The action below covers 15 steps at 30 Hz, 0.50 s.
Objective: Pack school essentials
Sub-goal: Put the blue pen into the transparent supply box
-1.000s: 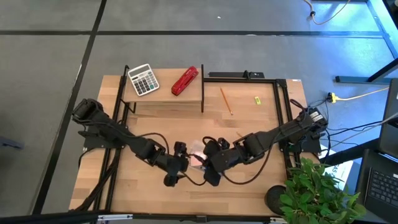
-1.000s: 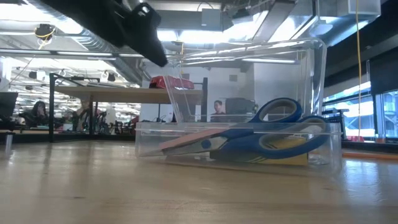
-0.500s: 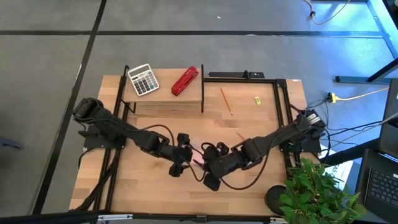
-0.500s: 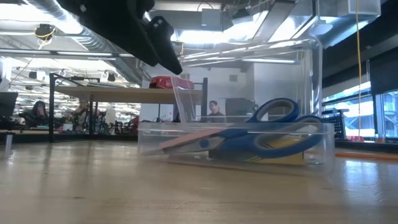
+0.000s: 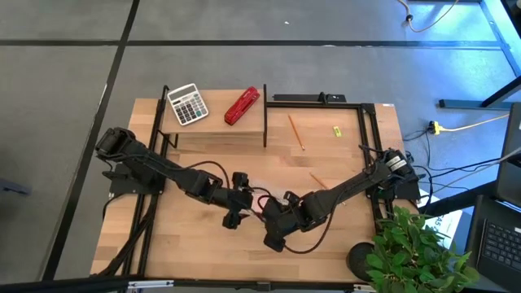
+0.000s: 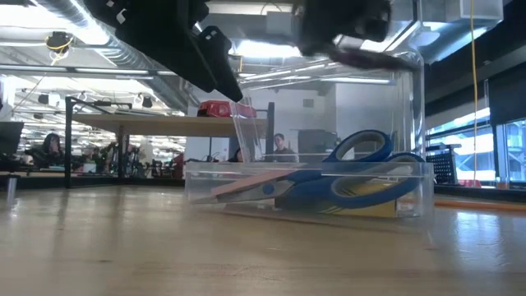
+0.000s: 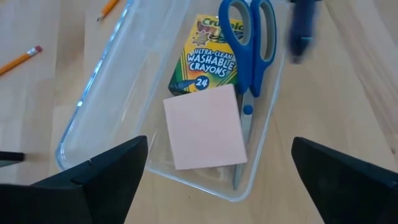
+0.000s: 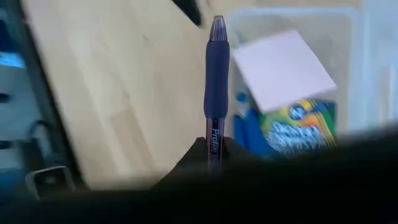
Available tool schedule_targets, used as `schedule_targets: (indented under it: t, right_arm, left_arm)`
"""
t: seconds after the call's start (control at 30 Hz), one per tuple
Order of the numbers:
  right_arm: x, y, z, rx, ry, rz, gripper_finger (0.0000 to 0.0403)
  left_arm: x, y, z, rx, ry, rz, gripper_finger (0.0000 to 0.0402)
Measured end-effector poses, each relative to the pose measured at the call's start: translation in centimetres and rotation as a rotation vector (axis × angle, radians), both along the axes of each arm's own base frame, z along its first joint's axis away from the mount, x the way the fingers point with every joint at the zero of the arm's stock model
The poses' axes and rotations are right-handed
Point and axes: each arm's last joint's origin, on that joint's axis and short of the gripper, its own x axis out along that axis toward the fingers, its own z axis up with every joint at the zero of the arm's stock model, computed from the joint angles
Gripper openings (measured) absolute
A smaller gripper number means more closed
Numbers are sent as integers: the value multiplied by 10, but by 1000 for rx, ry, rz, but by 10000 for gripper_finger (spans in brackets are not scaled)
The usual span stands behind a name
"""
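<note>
A clear plastic box (image 7: 93, 134) sits on the wooden worktop (image 5: 187, 244), and it serves here as the landmark. Inside the box lie a pink sticky-note pad (image 7: 204, 126), a box of crayons (image 7: 205, 59) partly under the pad, and blue-handled scissors (image 7: 250, 46) along one long wall, their blades running beside the pad. The low view shows the same scissors (image 6: 362, 177) and pad (image 6: 246, 187) resting on the box floor.

The right gripper (image 5: 275, 230) hangs at the near side of the box, its fingers pinching a dark pen (image 8: 216, 93) by its upper end; the pen's tip is over the worktop just outside the box, beside the scissors' wall. In the low view a dark blurred shape (image 6: 345, 29) shows above the box's upper rim.

The left gripper (image 5: 234, 213) hovers just beside the box on its left, its fingers (image 7: 93, 180) spread wide and holding nothing, looking down into the box.

Outside the box, one orange pencil lies on the worktop near its long wall. Farther from the box, toward the back of the worktop, the other pencil (image 5: 295, 132) and a small yellow piece (image 5: 336, 130) lie apart. A calculator (image 5: 187, 104) and a red stapler (image 5: 242, 106) rest on a raised shelf (image 5: 213, 126) at the back, well apart from the box.
</note>
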Motion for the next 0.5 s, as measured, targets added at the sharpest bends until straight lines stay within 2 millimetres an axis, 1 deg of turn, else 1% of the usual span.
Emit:
schedule_targets:
  t: [0.1,0.27,0.5]
  right_arm:
    - [-3,-3,-3,-21,48,-18,37]
    - [-4,-11,-4,-79,68,-58,37]
    - [3,-22,-12,-125,96,-29,37]
  left_arm:
    - [0,0,0,1,2,0,393]
    - [0,0,0,1,2,0,393]
    - [0,0,0,1,1,1,393]
